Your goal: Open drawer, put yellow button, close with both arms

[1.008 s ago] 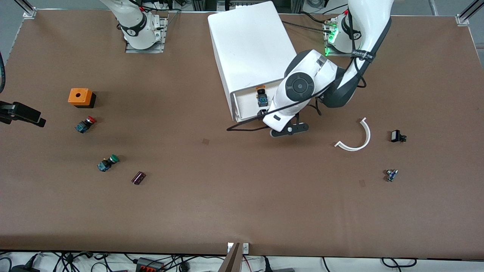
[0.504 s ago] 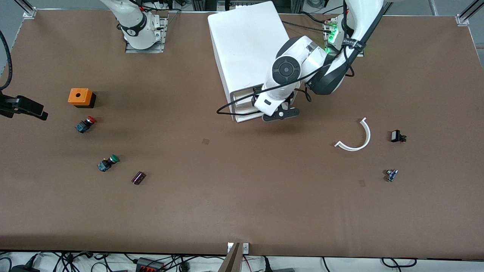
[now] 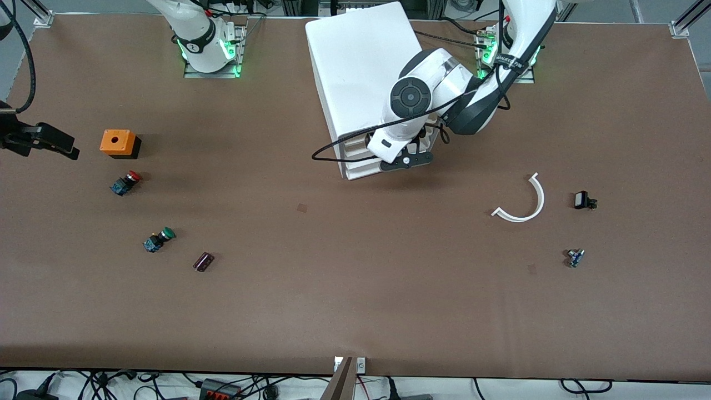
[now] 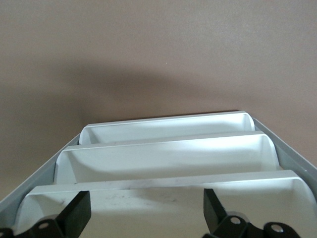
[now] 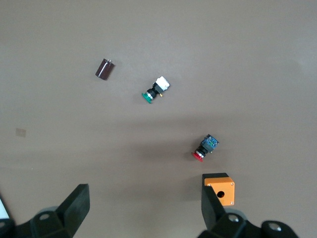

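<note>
The white cabinet stands at the robots' side of the table, its front toward the front camera. My left gripper is open and empty, right against the cabinet's front. In the left wrist view my left gripper has its jaws spread wide across the front lip of the top drawer, with two lower drawer fronts stepped out below it. The drawer sits pushed in, level with the others. The yellow button is hidden. My right gripper is open and empty, up over the table's edge at the right arm's end, beside the orange box.
An orange box, a red-capped switch, a green-capped switch and a dark maroon part lie at the right arm's end. A white curved strip, a black part and a small blue part lie at the left arm's end.
My left gripper has moved in against the cabinet and the open drawer has slid shut, so the yellow button no longer shows. My right gripper has drifted a little toward the robots' side.
</note>
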`<state>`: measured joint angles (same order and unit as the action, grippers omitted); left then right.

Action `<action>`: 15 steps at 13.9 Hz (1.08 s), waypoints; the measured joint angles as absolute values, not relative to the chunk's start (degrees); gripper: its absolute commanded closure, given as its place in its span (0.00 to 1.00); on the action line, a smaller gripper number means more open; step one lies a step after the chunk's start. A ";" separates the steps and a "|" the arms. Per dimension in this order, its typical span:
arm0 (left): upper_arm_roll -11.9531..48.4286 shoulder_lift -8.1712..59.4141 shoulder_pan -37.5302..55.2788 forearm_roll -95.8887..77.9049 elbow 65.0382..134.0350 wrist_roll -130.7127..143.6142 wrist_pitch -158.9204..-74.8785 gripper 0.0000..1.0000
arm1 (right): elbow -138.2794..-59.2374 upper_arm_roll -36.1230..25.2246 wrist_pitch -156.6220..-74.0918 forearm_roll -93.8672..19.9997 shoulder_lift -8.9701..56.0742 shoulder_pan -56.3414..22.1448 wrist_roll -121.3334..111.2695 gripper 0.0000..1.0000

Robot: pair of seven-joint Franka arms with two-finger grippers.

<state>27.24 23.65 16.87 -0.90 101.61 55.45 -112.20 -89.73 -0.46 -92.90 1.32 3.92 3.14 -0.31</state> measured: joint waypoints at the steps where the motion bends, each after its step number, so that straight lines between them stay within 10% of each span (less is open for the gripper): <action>1: 27.29 23.65 16.87 -0.90 101.67 55.54 -112.27 0.00 | -90.73 -0.46 -93.14 1.34 3.18 3.14 -0.32 0.00; 15: 27.13 20.71 -0.52 11.36 87.41 27.08 -100.61 0.00 | -91.65 -0.36 -93.64 1.38 1.98 3.05 -0.95 0.00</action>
<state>27.13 20.71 -0.52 11.36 87.41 27.08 -100.61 -91.65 -0.36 -93.64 1.38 1.98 3.05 -0.95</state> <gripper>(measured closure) 0.000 0.000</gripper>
